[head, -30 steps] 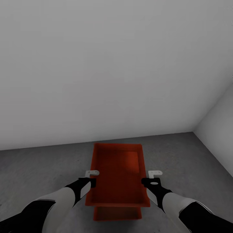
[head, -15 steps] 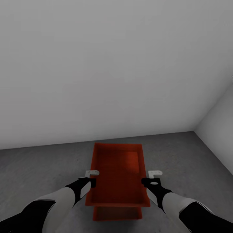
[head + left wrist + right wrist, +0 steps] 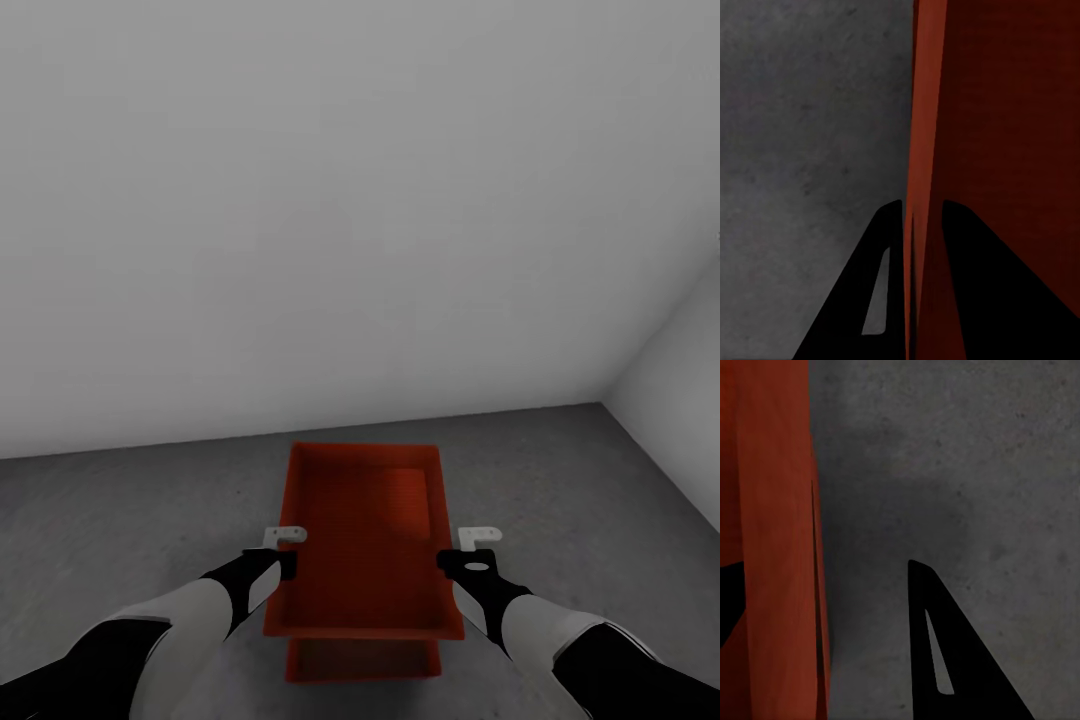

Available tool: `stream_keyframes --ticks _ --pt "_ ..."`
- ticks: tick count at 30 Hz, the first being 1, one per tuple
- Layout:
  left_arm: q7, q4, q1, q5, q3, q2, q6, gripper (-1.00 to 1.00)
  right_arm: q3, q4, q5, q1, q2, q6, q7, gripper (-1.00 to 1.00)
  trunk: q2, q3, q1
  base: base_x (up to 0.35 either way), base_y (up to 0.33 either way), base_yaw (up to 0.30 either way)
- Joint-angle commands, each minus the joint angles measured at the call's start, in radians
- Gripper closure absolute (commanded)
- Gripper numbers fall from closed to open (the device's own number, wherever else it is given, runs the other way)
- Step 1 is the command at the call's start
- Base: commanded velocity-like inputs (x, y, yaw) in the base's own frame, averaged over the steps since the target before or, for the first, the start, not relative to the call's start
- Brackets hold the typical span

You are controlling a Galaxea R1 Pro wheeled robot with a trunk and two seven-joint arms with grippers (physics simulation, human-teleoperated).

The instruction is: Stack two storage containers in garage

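One orange-red storage container (image 3: 360, 540) sits between my two grippers over the dark grey concrete floor (image 3: 560, 480). Under its near end, the near end of the second container (image 3: 360, 660) shows on the floor; whether they touch, I cannot tell. My left gripper (image 3: 285, 555) is shut on the upper bin's left wall, and in the left wrist view its fingers (image 3: 889, 285) pinch that thin wall (image 3: 926, 112). My right gripper (image 3: 462, 555) straddles the right wall and stands open. In the right wrist view its outer finger (image 3: 945, 660) is clear of the wall (image 3: 780, 472).
A plain white wall (image 3: 300, 250) rises just beyond the containers. A second white wall (image 3: 680, 380) closes the corner at the right. Bare concrete floor spreads to the left and right of the bins.
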Motion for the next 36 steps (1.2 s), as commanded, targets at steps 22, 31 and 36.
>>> stream_keyframes --ticks 22,31,36 --pt "0.015 -0.003 -0.001 -0.004 -0.001 0.000 0.006 1.00 0.003 0.003 -0.016 -0.001 -0.002 -0.007 -0.008 1.00 -0.043 -0.008 0.023 0.000 0.000 0.000" --pt "0.015 -0.003 0.000 -0.004 -0.001 0.000 0.006 1.00 0.003 0.003 -0.016 -0.001 -0.003 -0.007 -0.009 1.00 -0.043 -0.014 0.023 0.000 0.000 0.000" --pt "0.015 -0.003 0.000 -0.004 -0.001 0.000 0.006 1.00 0.003 0.003 -0.016 -0.001 -0.004 -0.007 -0.009 1.00 -0.043 -0.019 0.023 0.000 0.000 0.000"
